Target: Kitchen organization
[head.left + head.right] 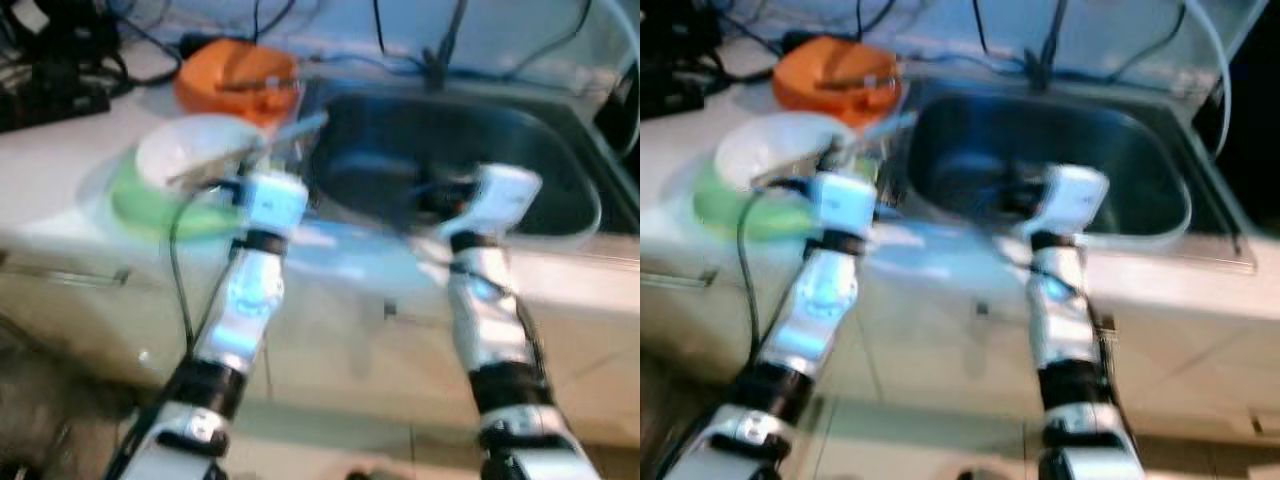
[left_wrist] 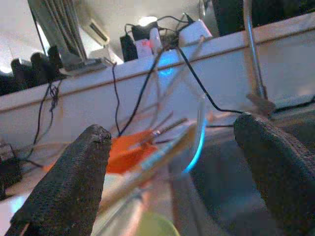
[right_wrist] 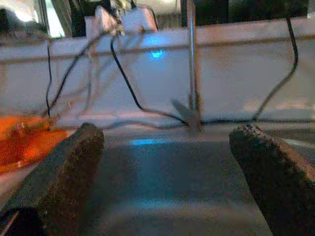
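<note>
My left gripper (image 2: 172, 162) hangs with fingers spread wide over the counter edge, near the white bowl (image 1: 195, 150) stacked on a green plate (image 1: 150, 205). My right gripper (image 3: 165, 162), likewise spread, reaches over the dark steel sink (image 1: 450, 150). An orange dish (image 1: 235, 80) sits behind.

Home kitchen, steel sink (image 1: 560, 190) in white counter (image 1: 60, 190), stacked bowls (image 1: 190, 150), tap (image 3: 191, 64)
</note>
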